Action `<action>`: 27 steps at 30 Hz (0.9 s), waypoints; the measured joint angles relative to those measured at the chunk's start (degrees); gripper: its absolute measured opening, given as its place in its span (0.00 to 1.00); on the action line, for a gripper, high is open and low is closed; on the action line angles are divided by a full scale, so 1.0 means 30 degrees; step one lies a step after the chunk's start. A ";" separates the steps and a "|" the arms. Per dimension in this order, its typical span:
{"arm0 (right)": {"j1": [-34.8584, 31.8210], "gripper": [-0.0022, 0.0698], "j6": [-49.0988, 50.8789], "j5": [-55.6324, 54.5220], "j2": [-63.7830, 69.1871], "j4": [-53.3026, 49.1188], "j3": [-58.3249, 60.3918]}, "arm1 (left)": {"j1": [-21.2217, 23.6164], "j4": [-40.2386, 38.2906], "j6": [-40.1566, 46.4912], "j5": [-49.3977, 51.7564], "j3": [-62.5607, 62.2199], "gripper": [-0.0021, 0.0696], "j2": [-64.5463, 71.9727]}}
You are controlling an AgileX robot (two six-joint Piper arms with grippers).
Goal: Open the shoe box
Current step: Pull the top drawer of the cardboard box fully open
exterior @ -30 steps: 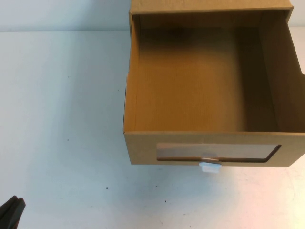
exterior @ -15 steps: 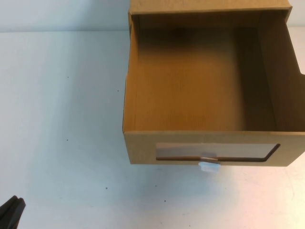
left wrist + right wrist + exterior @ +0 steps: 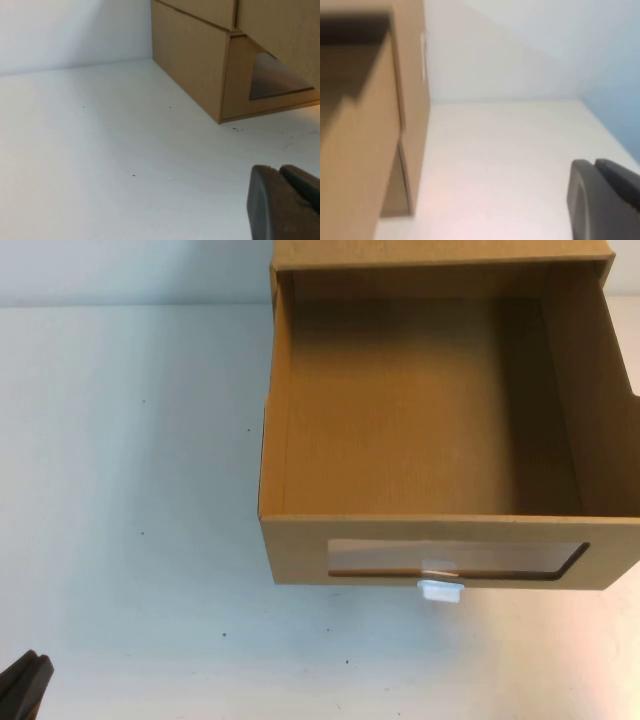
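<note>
The brown cardboard shoe box (image 3: 290, 410) stands at the back right of the white table, its drawer pulled far out and empty inside. The drawer front (image 3: 300, 555) carries a clear window and a small white pull tab (image 3: 440, 589). My left gripper (image 3: 22, 690) rests at the near left corner of the table, shut and holding nothing, far from the box; its dark fingers (image 3: 280, 200) show pressed together in the left wrist view, with the box (image 3: 195, 55) beyond. My right gripper (image 3: 597, 167) is shut and empty, out to the right of the box (image 3: 375, 125).
White tabletop (image 3: 130, 460) spreads to the left of the box and in front of it. A pale wall (image 3: 520, 50) runs along the back edge of the table.
</note>
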 joint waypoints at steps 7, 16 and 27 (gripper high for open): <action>-0.0236 0.01 0.0000 0.0137 -0.5647 0.0689 0.4738 | 0.0000 0.0000 0.0000 0.0000 0.0000 0.02 0.0000; -0.0236 0.01 0.0000 0.3768 -1.1100 0.0815 0.5979 | 0.0000 -0.0008 0.0000 0.0000 0.0000 0.02 0.0000; 0.1794 0.01 0.0000 0.5175 -1.1108 0.0815 0.5979 | 0.0000 0.0034 0.0000 0.0000 0.0008 0.02 -0.0018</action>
